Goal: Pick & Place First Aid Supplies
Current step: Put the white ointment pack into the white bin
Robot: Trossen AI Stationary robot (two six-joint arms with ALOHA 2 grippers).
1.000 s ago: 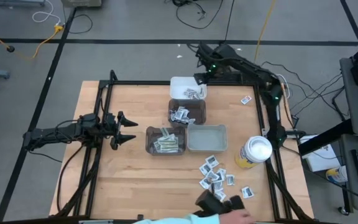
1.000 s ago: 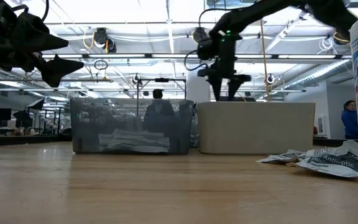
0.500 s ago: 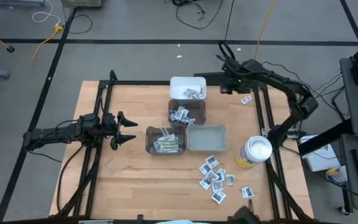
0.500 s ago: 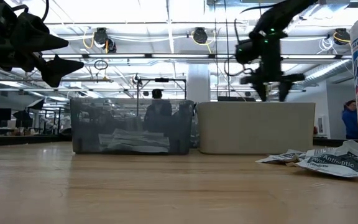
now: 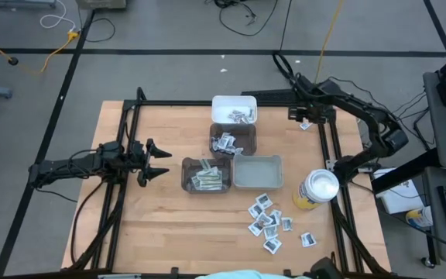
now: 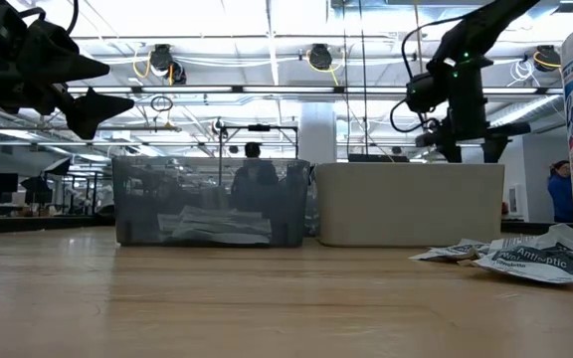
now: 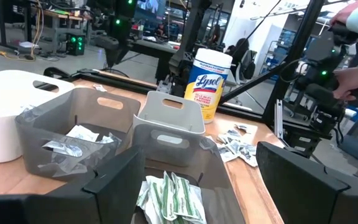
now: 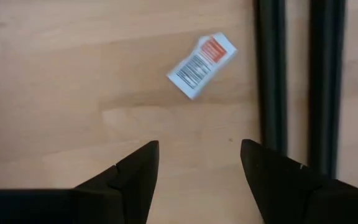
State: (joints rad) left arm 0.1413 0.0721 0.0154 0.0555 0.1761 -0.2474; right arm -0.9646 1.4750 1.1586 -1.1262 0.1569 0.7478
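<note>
Grey bin (image 5: 205, 174) holds strip wrappers, another (image 5: 233, 139) sachets, the pale one (image 5: 258, 172) nothing; right gripper (image 5: 304, 118) and left gripper (image 5: 159, 160) gape empty.

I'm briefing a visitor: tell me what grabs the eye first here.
The four small bins clustered mid-table stand out, three holding packets. A heap of white sachets lies loose near the table's front right, beside the yellow canister. At the far right edge, the open right gripper hangs over a lone red-marked packet.
</note>
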